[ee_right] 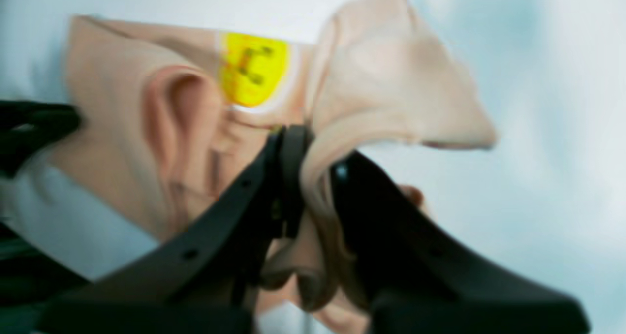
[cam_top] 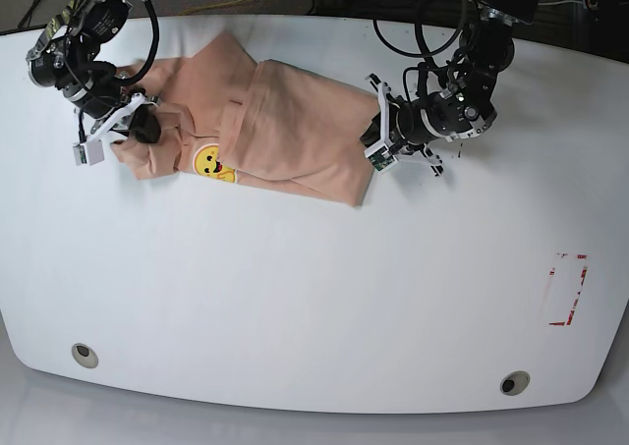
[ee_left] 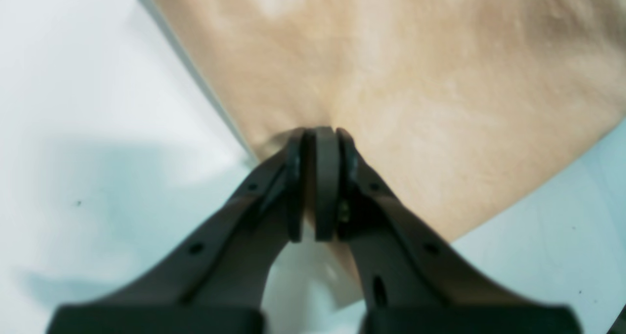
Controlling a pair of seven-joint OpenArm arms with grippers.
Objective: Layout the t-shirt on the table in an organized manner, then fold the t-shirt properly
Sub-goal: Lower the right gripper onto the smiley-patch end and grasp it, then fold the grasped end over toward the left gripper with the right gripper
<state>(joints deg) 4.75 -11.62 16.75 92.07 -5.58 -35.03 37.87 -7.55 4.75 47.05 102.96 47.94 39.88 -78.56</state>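
the t-shirt (cam_top: 285, 131) lies bunched on the far left part of the table (cam_top: 314, 298). the left gripper (ee_left: 320, 143) is clamped on its hem edge, and the right gripper (ee_right: 313, 148) seems, through blur, to pinch a fold by the yellow print (ee_right: 252, 67).

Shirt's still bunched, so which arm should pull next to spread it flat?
Probably the right gripper: it pinches the crumpled collar end of the t-shirt beside the emoji print. The left gripper holds the flatter edge.

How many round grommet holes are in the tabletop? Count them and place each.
2. One grommet hole sits near the table's front-left corner in the base view, the other near its front-right corner. The t-shirt could hide more.
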